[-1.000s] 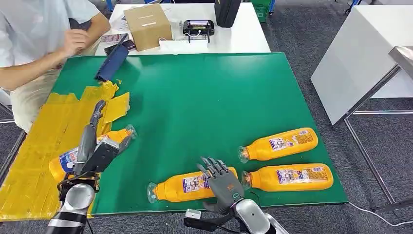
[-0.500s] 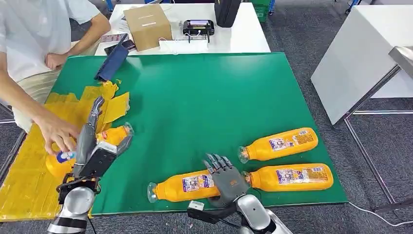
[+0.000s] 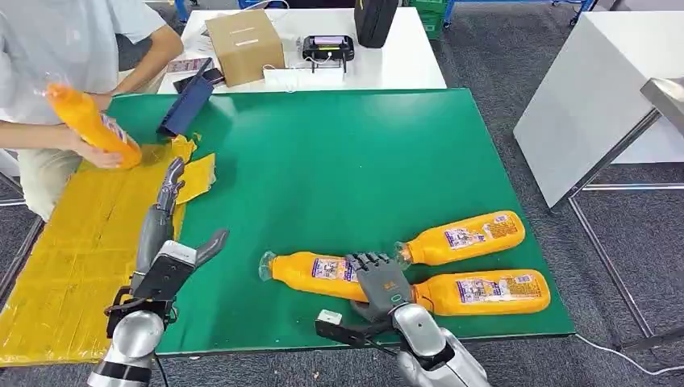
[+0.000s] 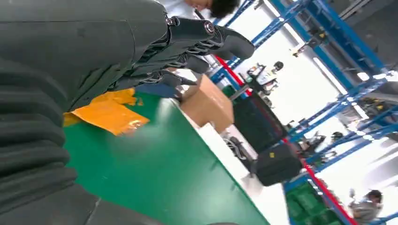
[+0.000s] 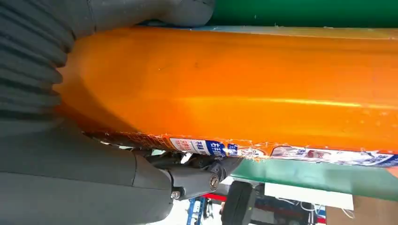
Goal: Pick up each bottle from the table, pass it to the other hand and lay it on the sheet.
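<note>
Fingers [image 3: 373,262] of the right hand [image 3: 381,280] wrap the nearest bottle [image 3: 319,272], which is being lifted off the green mat [image 3: 339,161], cap toward the yellow sheet [image 3: 72,250]. Beside that sheet, the left hand [image 3: 165,258] hovers spread and empty.

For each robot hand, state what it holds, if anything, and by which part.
The right hand grips the nearest orange bottle around its base end. The left hand holds nothing, fingers apart.
</note>
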Robot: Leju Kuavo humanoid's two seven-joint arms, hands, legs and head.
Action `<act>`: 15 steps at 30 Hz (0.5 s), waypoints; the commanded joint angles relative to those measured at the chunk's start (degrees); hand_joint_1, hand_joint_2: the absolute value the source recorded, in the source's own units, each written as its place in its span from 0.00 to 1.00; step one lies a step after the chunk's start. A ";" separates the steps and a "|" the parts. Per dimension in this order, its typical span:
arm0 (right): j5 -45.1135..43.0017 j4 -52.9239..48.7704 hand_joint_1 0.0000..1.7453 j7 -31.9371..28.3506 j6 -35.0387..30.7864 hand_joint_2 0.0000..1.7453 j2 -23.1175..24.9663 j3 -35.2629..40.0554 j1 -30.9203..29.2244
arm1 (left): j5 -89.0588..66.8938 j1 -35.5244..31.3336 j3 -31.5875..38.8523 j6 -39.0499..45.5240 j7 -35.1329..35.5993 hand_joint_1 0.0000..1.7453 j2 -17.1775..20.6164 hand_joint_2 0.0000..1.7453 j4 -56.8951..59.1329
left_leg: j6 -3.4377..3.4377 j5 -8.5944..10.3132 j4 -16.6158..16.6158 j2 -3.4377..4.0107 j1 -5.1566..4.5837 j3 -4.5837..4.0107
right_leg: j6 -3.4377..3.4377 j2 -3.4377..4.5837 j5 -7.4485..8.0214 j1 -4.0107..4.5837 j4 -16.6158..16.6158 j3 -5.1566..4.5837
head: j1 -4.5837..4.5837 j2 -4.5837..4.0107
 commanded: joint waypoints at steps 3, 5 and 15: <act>-3.04 -5.35 1.00 -0.50 -10.22 1.00 1.02 -5.70 3.51 | -0.97 0.93 -3.57 -2.45 2.10 0.00 0.11 1.00 -1.06 | -0.07 -0.02 -0.02 -0.20 0.06 0.29 | -0.14 0.03 -0.08 0.02 -0.03 -0.21 | 0.00 0.00; -4.12 -13.17 1.00 -1.91 -14.40 1.00 1.58 -8.84 6.01 | -1.37 1.66 -4.42 -3.65 2.60 0.00 0.01 1.00 -1.58 | -0.12 -0.06 0.00 -0.20 0.04 0.24 | -0.28 0.04 -0.21 0.00 0.02 -0.28 | 0.00 0.00; -9.33 -23.58 1.00 -9.74 -24.83 1.00 4.14 -15.45 9.87 | -0.76 1.08 -7.48 -5.73 2.32 0.00 0.18 1.00 0.53 | 0.00 0.01 0.04 -0.25 0.02 -0.17 | 0.03 0.03 -0.05 0.00 0.03 0.01 | -0.02 0.00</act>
